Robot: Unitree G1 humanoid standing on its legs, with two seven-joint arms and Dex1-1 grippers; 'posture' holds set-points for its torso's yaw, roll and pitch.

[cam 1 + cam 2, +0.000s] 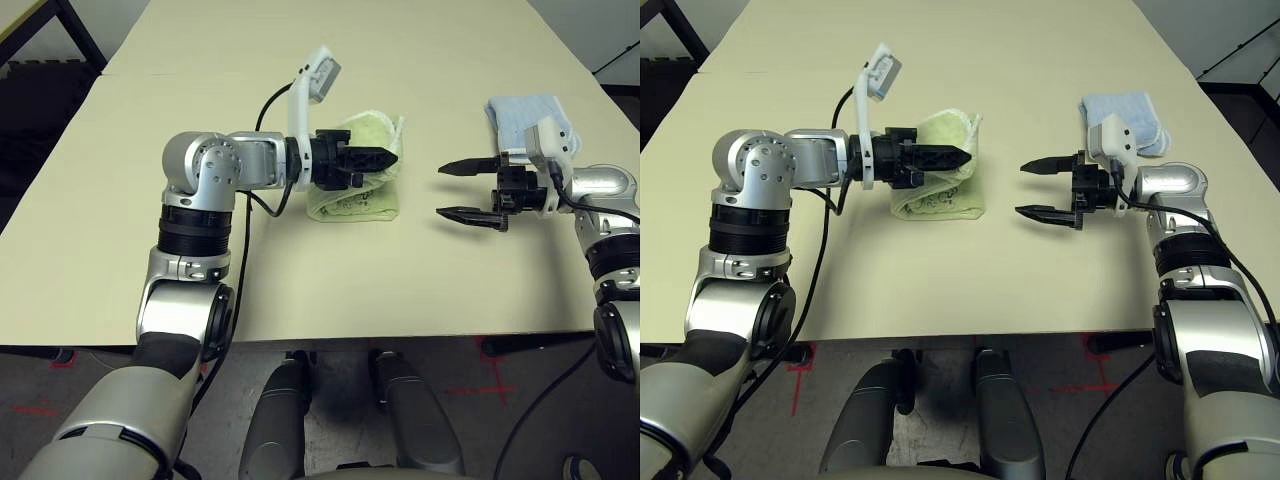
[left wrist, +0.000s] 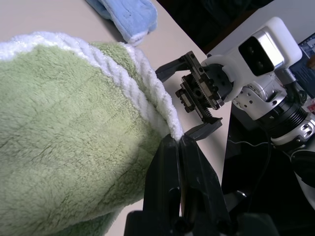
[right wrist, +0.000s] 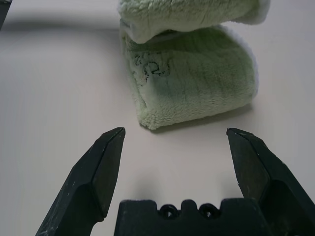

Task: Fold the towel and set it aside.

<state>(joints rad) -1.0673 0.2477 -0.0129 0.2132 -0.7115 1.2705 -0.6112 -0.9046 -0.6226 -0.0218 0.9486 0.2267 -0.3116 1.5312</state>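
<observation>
Gripper positions are given first, as seen from the head camera: the left gripper (image 1: 385, 157) is clenched on the white-edged upper layer of the towel (image 1: 355, 195), which is held raised above the rest of the cloth. The light green towel lies near the middle of the tabletop (image 1: 300, 290), partly folded, its lower layer resting flat on the surface. The right gripper (image 1: 460, 190) is seen released, its two black fingers spread wide, pointing toward the towel from the right-hand side and well apart from it. A light blue cloth (image 1: 525, 118) is seen folded near the right edge of the tabletop, just behind the right wrist.

From the left wrist camera, the black fingers (image 2: 172, 182) are shown pressed together on the white stitched edging of the towel, with the green pile spreading out beside them. Beyond the edging, the right gripper is seen facing this way with jaws apart, and the light blue cloth is seen farther off on the tabletop.

From the right wrist camera, the two fingers (image 3: 98, 167) are seen wide apart with bare tabletop between them. Ahead of them the towel is seen in two layers: the lower one resting on the surface, with dark markings on its pile, and the upper one lifted clear above it.

No containers are seen on the tabletop.
</observation>
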